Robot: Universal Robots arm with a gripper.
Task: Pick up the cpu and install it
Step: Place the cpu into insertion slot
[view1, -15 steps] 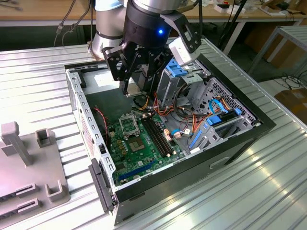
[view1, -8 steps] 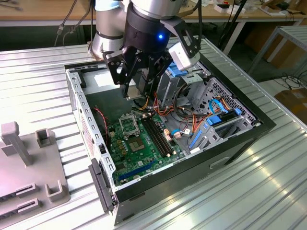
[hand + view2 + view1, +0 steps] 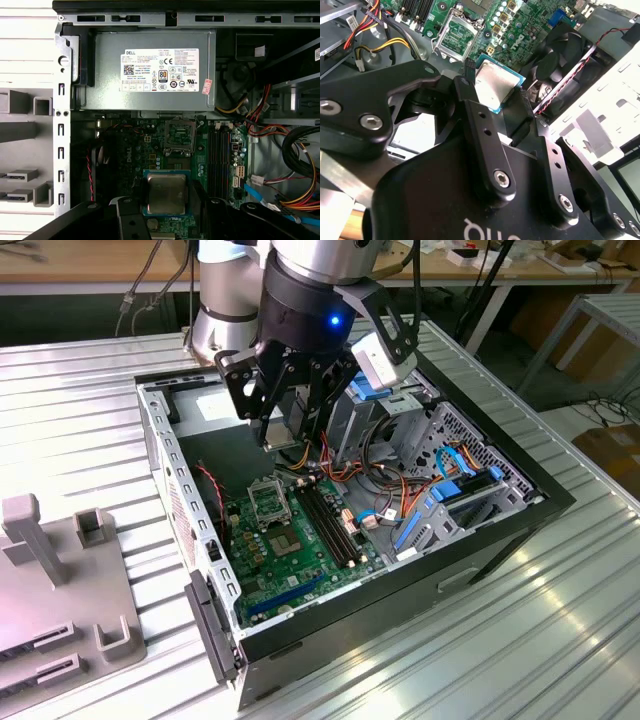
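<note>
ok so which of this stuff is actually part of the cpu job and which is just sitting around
Part of the job:
- cpu, held in the gripper above the board
- empty socket on the green motherboard

Just there:
- power supply
- memory slots
- cables
- fan
- grey rack outside the case
</note>
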